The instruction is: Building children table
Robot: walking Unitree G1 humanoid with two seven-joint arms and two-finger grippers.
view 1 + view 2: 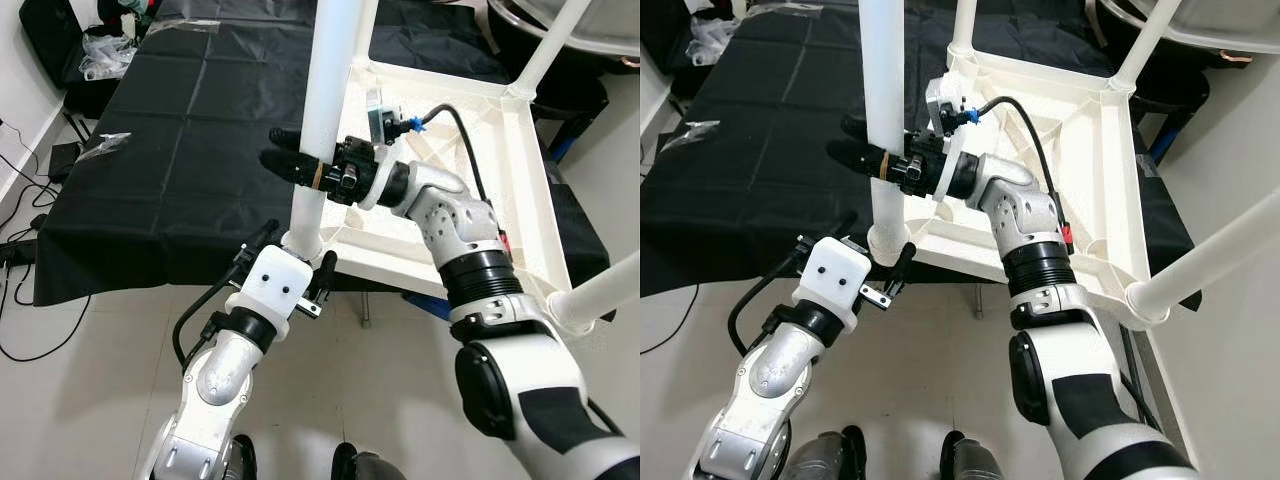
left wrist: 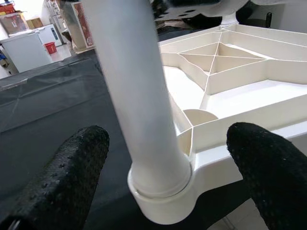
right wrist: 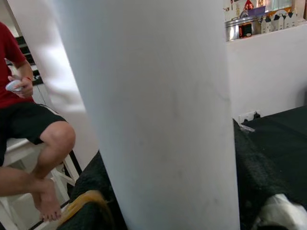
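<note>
Leg seated in corner socket of the inverted tabletop; right gripper clamped on leg.

The white leg [image 1: 325, 110] stands upright in the near corner socket [image 2: 165, 201] of the tabletop [image 1: 520, 190], which lies underside up on a black cloth [image 1: 170, 130]. The right gripper [image 1: 290, 160] grasps the leg at mid-height, fingers closed around it. The left gripper [image 1: 300, 250] sits spread at the socket, fingers [image 2: 62, 177] on either side of the leg base, apart from it.
</note>
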